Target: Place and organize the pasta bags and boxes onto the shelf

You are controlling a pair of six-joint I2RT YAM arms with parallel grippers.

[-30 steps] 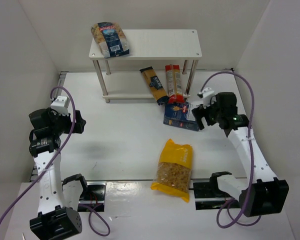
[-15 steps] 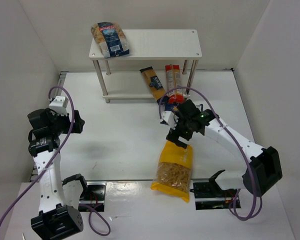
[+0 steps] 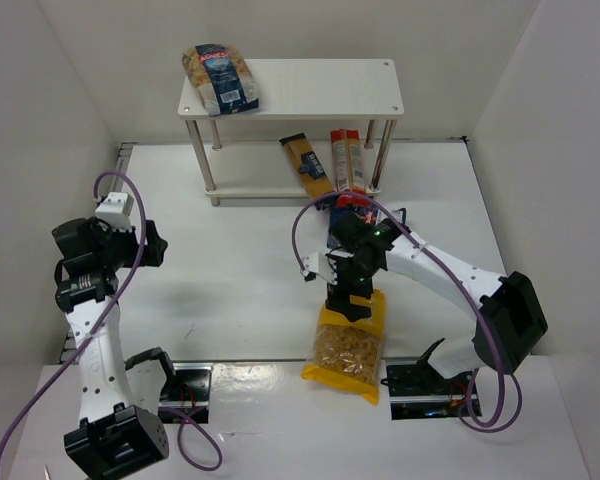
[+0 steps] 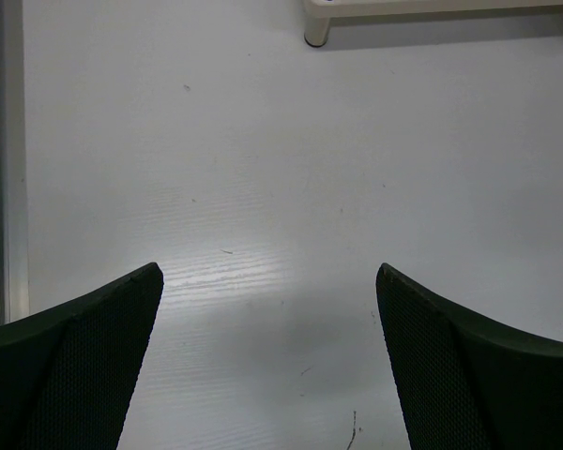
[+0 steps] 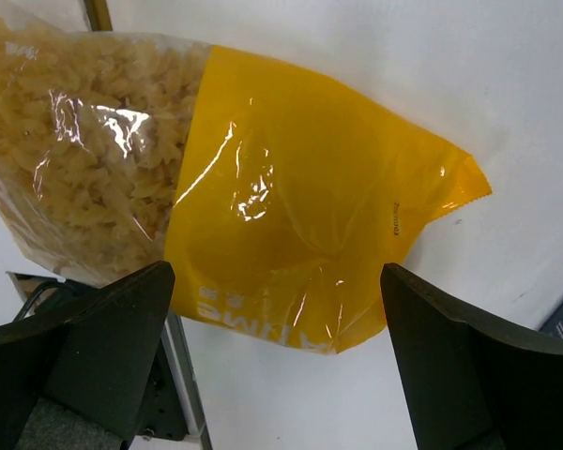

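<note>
r gripper (image 3: 348, 298) hangs over far end of the yellow pasta bag (image 3: 346, 352), jaws spread wide, empty. bag lies lengthwise far-to-near by table (image 3: 250, 290) front edge. l gripper (image 3: 145, 245) spread too, well away.

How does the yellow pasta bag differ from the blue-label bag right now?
The blue-label bag lies on the shelf's top board, left end; the yellow bag lies on the table near the front edge. The yellow bag is half solid yellow, half clear; the blue-label bag is clear with a dark-blue label. The right end effector hangs open over the yellow bag; none is near the blue-label bag. Both show pasta through clear film.
</note>
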